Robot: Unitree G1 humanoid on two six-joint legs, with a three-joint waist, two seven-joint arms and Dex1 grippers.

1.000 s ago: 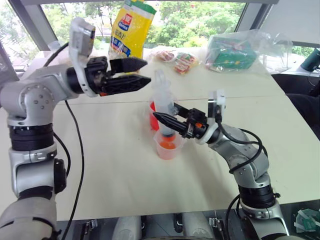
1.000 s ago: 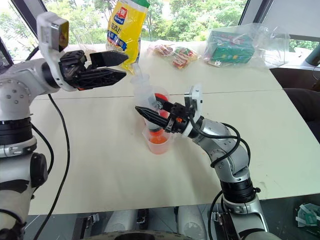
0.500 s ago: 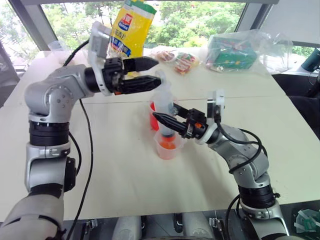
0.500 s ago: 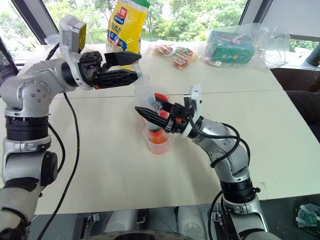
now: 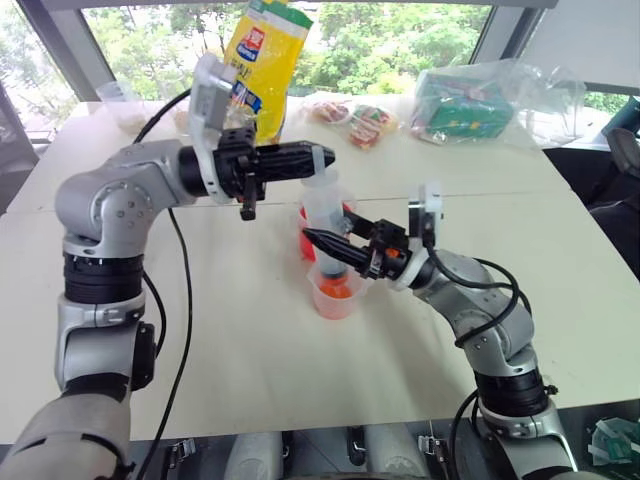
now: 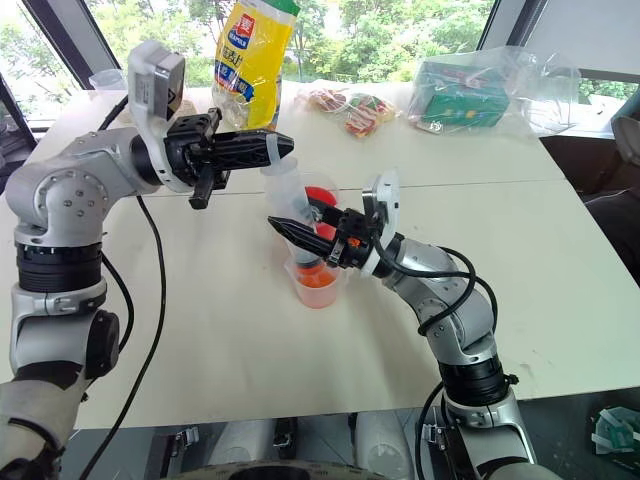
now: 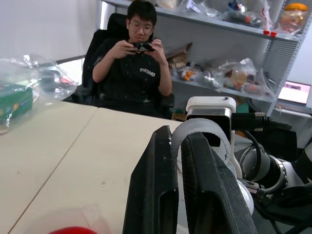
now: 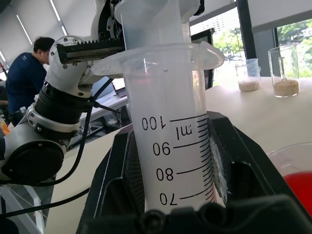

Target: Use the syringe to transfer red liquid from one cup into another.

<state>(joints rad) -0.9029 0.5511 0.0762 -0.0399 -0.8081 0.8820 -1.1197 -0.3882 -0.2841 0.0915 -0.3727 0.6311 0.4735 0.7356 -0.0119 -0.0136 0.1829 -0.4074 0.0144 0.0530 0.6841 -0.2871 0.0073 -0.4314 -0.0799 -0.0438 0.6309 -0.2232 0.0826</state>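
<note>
While the right hand (image 5: 312,238) stays clamped around the barrel of the syringe (image 5: 325,215), holding it upright with its tip down in the small cup (image 5: 335,290), the left hand (image 5: 318,160) has just pinched shut on the plunger top. The tall red cup (image 5: 305,232) stands just behind, on the pale surface (image 5: 250,340).

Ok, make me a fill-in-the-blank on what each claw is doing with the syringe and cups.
1. The right claw is shut on the syringe's ____.
2. The left claw is shut on the ____ at the top of the syringe.
3. The syringe's tip points into the ____ cup.
4. The taller cup behind looks ____.

Missing: barrel; plunger; shorter; red
</note>
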